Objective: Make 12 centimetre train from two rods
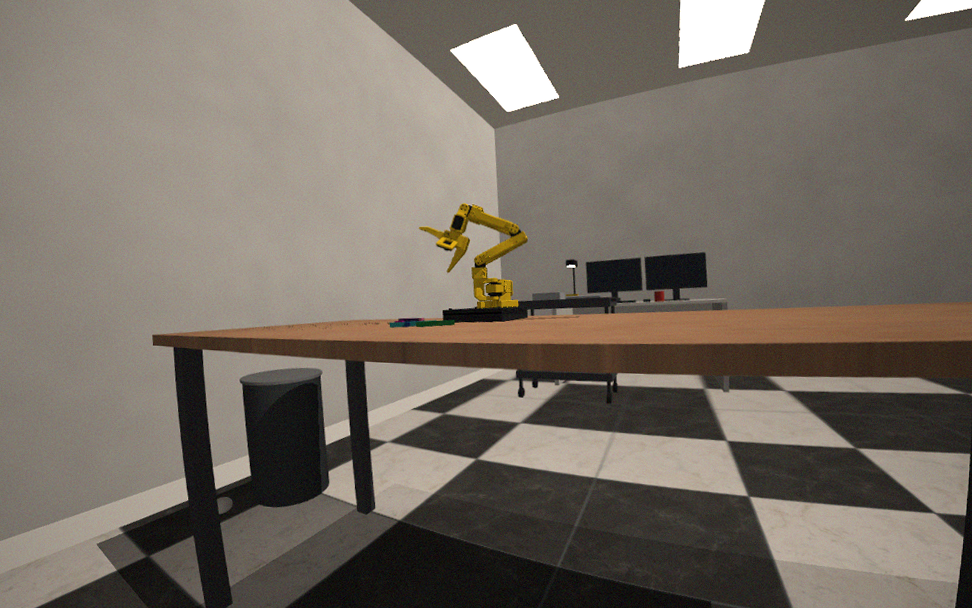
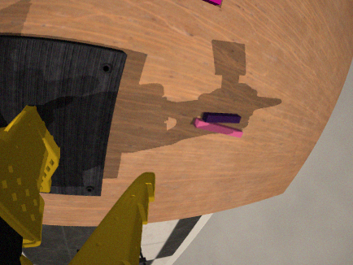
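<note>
Pincer [image 1: 444, 246] hangs wide open, gripping nothing, high above the desk [image 2: 281, 54]. Purple rod [image 2: 221, 118] and pink rod [image 2: 218, 128] lie side by side, maybe touching, near the desk's edge.

Three bright rectangular ceiling panels [image 1: 503, 67] light the room evenly from above, without glare. The yellow arm's hard-edged shadow [image 2: 216, 102] falls across the brown wooden counter [image 2: 163, 27] toward its curved right edge. The wrist view bows strongly at its borders; the exterior view is sharp but wide-angle stretched.
</note>
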Robot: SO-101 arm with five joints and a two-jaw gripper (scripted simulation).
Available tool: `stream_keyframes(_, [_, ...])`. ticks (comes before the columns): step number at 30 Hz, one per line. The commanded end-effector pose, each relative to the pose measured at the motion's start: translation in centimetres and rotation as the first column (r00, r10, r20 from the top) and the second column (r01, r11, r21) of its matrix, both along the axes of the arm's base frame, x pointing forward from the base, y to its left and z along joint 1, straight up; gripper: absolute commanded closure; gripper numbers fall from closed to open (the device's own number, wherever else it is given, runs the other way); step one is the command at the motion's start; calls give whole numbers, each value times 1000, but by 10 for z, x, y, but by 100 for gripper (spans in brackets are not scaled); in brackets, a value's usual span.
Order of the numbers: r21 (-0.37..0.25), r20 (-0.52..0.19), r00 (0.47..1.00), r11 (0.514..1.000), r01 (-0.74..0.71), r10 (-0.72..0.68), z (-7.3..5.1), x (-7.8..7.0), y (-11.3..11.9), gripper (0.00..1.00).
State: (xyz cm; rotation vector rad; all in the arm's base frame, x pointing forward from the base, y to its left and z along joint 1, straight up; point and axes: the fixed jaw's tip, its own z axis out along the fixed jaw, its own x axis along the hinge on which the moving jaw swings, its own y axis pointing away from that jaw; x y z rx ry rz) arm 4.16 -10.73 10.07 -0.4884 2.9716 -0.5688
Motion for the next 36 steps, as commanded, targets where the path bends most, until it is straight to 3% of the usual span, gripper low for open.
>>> stream_keyframes(1, [9, -12, 1000, 1000, -25, 26, -1, 1, -2, 2])
stream_keyframes(10, [66, -89, 959, 962, -265, 270, 2, 16, -18, 17])
stream_keyframes(12, [66, -89, 959, 962, -265, 270, 2, 16, -18, 17])
stream_keyframes(16, [104, -122, 907, 914, -393, 404, 0, 26, -27, 26])
stream_keyframes(23, [183, -159, 757, 773, -608, 633, -10, 49, -45, 39])
stream_keyframes(24, [184, -160, 755, 771, -610, 636, -10, 49, -45, 42])
stream_keyframes(26, [213, -165, 687, 705, -676, 708, -17, 58, -50, 46])
stream_keyframes(29, [217, -166, 676, 695, -685, 718, -18, 59, -51, 49])
stream_keyframes(32, [260, -165, 560, 584, -769, 812, -30, 72, -58, 56])
stream_keyframes(33, [264, -165, 550, 574, -775, 819, -32, 73, -58, 59])
stream_keyframes(35, [289, -160, 471, 498, -818, 867, -41, 82, -61, 62])
stream_keyframes(36, [291, -160, 467, 494, -820, 870, -41, 82, -61, 64])
